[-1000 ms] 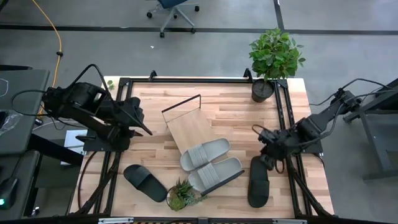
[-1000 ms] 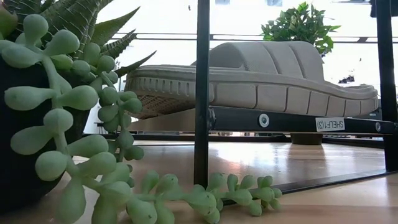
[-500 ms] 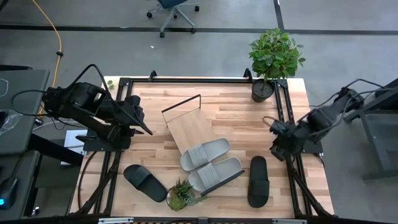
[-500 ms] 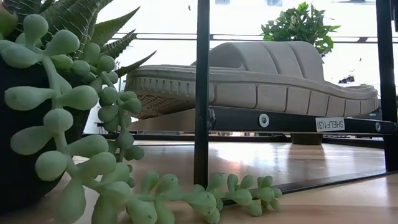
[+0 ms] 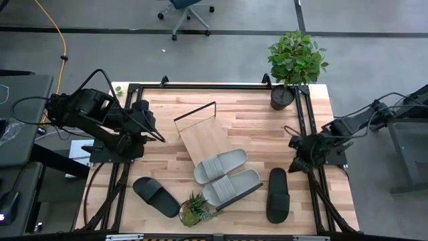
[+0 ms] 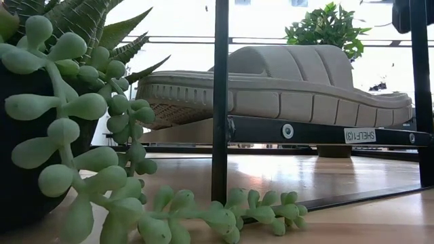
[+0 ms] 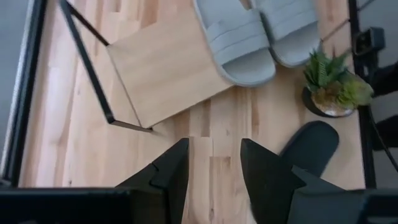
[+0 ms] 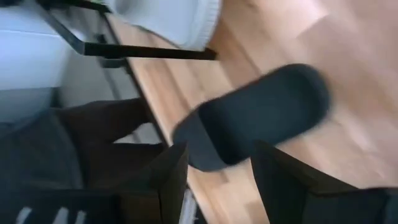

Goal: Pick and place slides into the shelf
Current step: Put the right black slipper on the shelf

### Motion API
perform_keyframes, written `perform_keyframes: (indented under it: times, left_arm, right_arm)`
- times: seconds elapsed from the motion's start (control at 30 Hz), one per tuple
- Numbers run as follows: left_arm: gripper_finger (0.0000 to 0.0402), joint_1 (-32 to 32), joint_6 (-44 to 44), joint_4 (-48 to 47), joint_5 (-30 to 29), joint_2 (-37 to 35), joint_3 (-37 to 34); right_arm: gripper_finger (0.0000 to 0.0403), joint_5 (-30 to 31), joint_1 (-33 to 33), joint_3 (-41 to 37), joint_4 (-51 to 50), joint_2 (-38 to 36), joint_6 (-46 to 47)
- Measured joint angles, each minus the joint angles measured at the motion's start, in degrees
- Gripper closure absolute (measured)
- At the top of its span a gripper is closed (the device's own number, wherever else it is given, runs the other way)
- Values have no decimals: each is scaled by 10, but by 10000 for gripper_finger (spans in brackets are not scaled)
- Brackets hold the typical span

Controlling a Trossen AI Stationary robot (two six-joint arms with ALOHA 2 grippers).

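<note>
The shelf [image 5: 200, 137] lies slantwise in the middle of the table. Two light grey slides [image 5: 221, 165] [image 5: 233, 187] rest sole-down side by side on its near end. One black slide [image 5: 156, 196] lies on the tabletop at the near left, another [image 5: 278, 195] at the near right. My left gripper [image 5: 155, 134] hangs open above the table left of the shelf; its wrist view shows the shelf [image 7: 168, 74] and the grey slides [image 7: 239, 40] ahead. My right gripper [image 5: 295, 159] stands open by the right edge, above and beyond the right black slide [image 8: 261, 112].
A small succulent pot [image 5: 194, 209] stands at the near edge between the left black slide and the grey slides, filling the left of the low view [image 6: 61, 115]. A tall potted plant [image 5: 294, 63] stands at the far right corner. A black frame [image 5: 306, 114] runs along the table's sides.
My right gripper has drawn back from the heel end of the right black slide toward the table's right edge and a little toward the far edge. The slide stays flat on the tabletop.
</note>
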Motion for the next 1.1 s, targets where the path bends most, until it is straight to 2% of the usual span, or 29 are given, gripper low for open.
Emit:
perform_keyframes:
  times: [0.17,0.33,0.6,1.1]
  left_arm:
    - [268,0,-24,1,-23,1,0]
    - [268,0,-33,1,-24,1,0]
    - [268,0,-63,1,-48,1,0]
    - [268,0,-79,9,-64,6,0]
  right_arm:
    - [243,-59,13,-101,139,-5,25]
    - [243,-78,46,-147,202,12,36]
    - [241,-43,93,-150,229,76,-6]
    - [240,-55,102,-150,358,219,-108]
